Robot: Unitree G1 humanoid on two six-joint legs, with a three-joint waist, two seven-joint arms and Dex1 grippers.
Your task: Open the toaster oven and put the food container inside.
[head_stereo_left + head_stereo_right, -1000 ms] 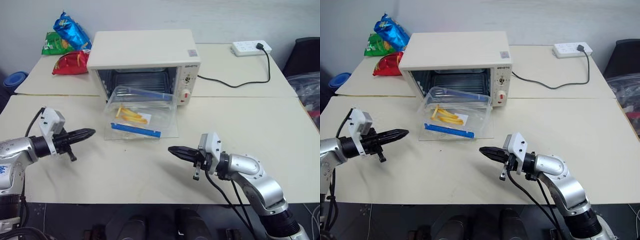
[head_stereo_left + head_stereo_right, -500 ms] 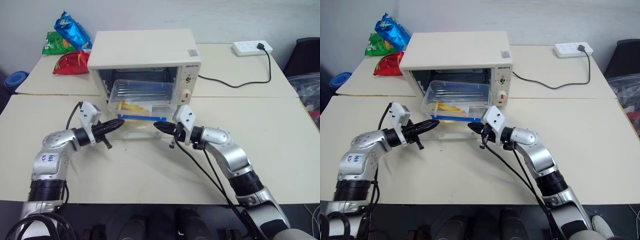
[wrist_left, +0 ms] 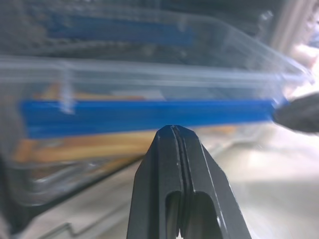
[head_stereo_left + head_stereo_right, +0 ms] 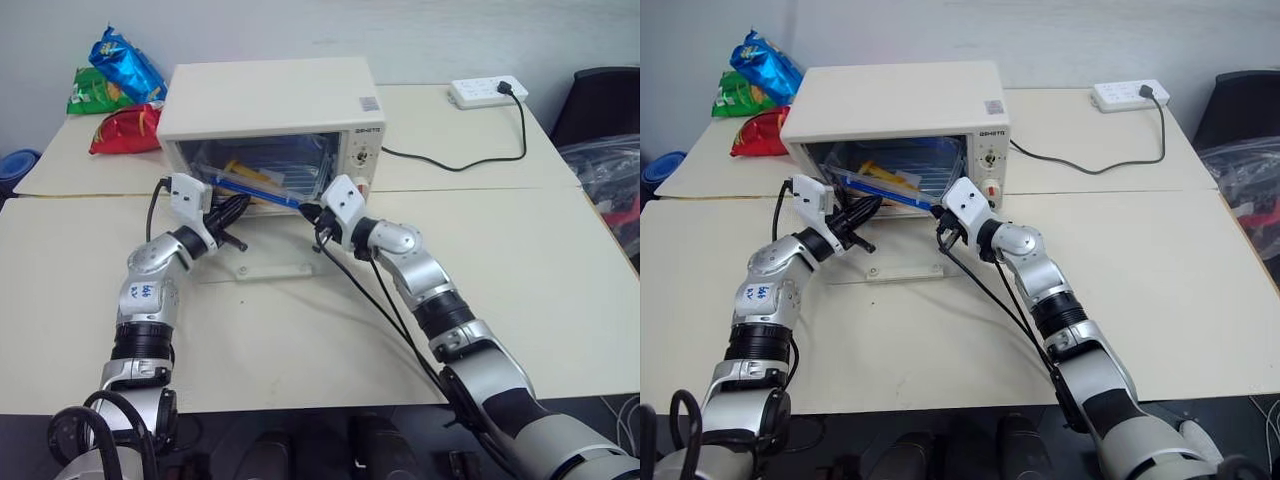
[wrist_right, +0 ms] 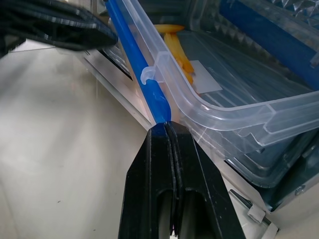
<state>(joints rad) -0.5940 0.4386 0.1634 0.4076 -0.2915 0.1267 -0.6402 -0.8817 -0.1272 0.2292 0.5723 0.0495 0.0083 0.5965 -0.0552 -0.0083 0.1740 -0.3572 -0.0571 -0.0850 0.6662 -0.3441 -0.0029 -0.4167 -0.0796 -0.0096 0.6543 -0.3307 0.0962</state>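
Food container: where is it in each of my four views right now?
Left eye: food container in the oven mouth, upper centre.
Right eye: same spot, upper centre-left.
Left wrist: across the frame, past the left gripper.
Right wrist: upper right, at the right gripper tip.
Shared landmark: its blue clip strip.

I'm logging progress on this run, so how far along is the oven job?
Done: the toaster oven door is down and open. In hand: the food container sits tilted, partly inside the oven mouth, with the shut left end effector and shut right end effector at its near blue edge. Left: getting it fully in.
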